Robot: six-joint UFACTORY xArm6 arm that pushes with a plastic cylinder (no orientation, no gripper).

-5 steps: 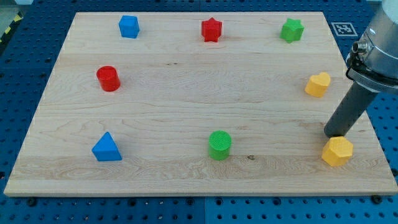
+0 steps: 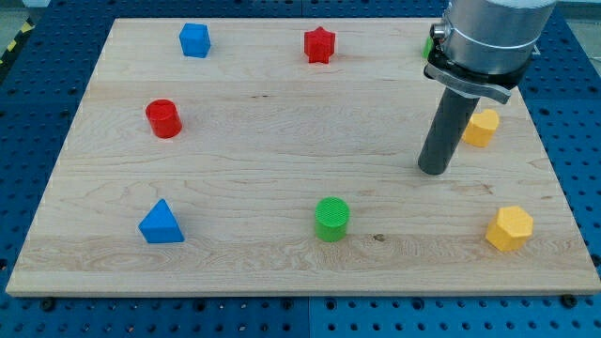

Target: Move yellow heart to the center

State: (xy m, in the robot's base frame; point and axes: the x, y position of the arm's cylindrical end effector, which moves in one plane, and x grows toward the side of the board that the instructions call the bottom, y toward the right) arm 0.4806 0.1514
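Tip (image 2: 433, 172) near yellow heart (image 2: 483, 126), on its centre-facing side, no hand fitted; best circle behind, then push centreward.

The yellow heart (image 2: 482, 127) lies flat on the surface (image 2: 282, 150), just to the view's right of the tool's rod and a little above its tip (image 2: 432, 171), apart from it.
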